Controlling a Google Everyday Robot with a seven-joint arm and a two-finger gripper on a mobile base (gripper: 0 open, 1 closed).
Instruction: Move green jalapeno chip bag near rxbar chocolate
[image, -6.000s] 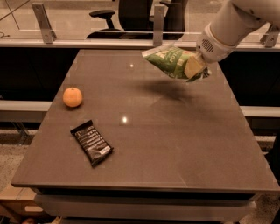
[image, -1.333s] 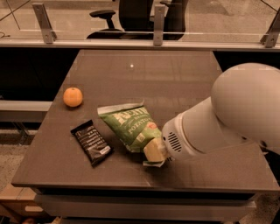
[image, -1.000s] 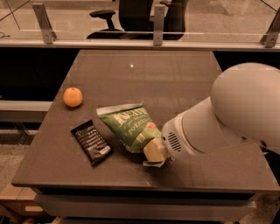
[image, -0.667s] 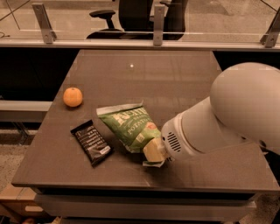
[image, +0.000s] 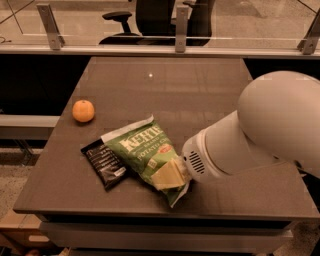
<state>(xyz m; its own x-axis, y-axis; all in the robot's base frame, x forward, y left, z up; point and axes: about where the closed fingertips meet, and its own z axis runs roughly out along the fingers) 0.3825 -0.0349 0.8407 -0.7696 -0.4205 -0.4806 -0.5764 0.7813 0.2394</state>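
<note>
With my hand (image: 170, 175) letting go of the green jalapeno chip bag (image: 141, 147) beside the rxbar chocolate (image: 105, 163), retreating too soon could drag it away.

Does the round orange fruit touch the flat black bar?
No, the round orange fruit lies apart from the flat black bar; the hand is at the crinkly green bag.

Green chip bag (image: 140, 150), white lettering; black bar (image: 105, 164), white text; orange fruit (image: 83, 110); cream claw (image: 170, 175) on bag's near end
</note>
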